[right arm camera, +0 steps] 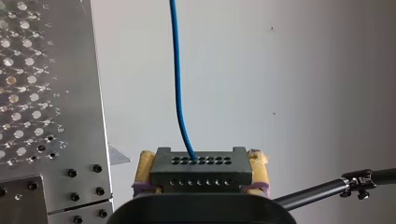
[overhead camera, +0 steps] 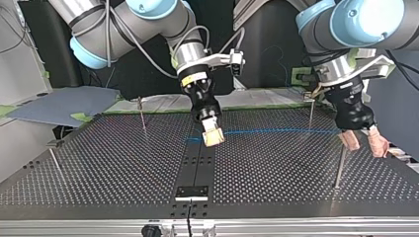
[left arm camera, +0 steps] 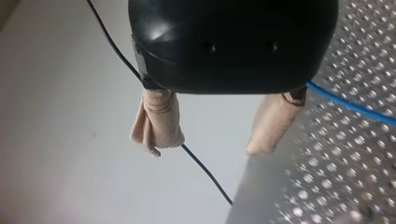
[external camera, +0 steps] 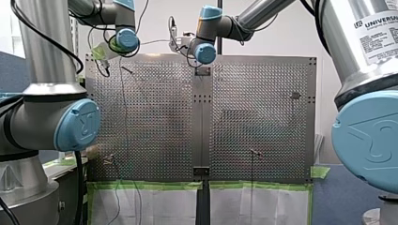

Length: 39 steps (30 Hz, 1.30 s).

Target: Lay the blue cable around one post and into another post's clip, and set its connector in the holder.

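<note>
Between the yellow pads of the right gripper [right arm camera: 201, 161] the connector [right arm camera: 201, 173] is held fast, and the blue cable [right arm camera: 177, 84] runs loose, with a slight bend. Farther off, near a post [overhead camera: 310, 116], the left gripper [overhead camera: 364, 144] is held wide open and empty, perhaps to guide it.

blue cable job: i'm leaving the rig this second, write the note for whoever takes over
Right claw: shut on the connector, with a yellow pad on either side, at the top view's middle.
Left claw: open and empty, beige pads apart. The blue cable passes beside one finger.
Cable: runs almost straight from the connector across to the left claw, past a thin post. I cannot tell whether it touches that post.
Done: the connector is in the grip.
Left: looping the cable around a post, pressing it into a clip, and seating the connector. None of this shows yet.
</note>
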Each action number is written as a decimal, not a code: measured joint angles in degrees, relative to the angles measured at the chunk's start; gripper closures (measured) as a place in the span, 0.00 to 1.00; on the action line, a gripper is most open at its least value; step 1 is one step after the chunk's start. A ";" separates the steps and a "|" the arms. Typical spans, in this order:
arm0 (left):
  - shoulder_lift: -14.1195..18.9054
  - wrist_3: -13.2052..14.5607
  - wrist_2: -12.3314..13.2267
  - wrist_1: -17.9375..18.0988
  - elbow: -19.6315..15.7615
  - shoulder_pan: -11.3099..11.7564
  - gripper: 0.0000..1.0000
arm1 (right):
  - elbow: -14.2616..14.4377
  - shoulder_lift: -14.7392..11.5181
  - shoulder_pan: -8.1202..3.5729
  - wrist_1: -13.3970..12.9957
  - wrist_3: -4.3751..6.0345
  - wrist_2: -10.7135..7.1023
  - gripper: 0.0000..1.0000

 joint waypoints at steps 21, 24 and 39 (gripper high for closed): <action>-4.18 -9.09 10.17 -6.76 4.77 10.17 0.00 | -2.44 4.21 0.89 -0.42 -0.23 -0.06 1.00; -5.20 -10.36 11.62 -6.42 4.78 11.62 0.00 | -3.27 5.16 1.21 -0.44 -0.26 0.02 1.00; -10.29 -15.28 19.07 -2.00 7.64 19.08 0.00 | -8.21 8.61 1.54 -0.80 -0.26 -0.43 1.00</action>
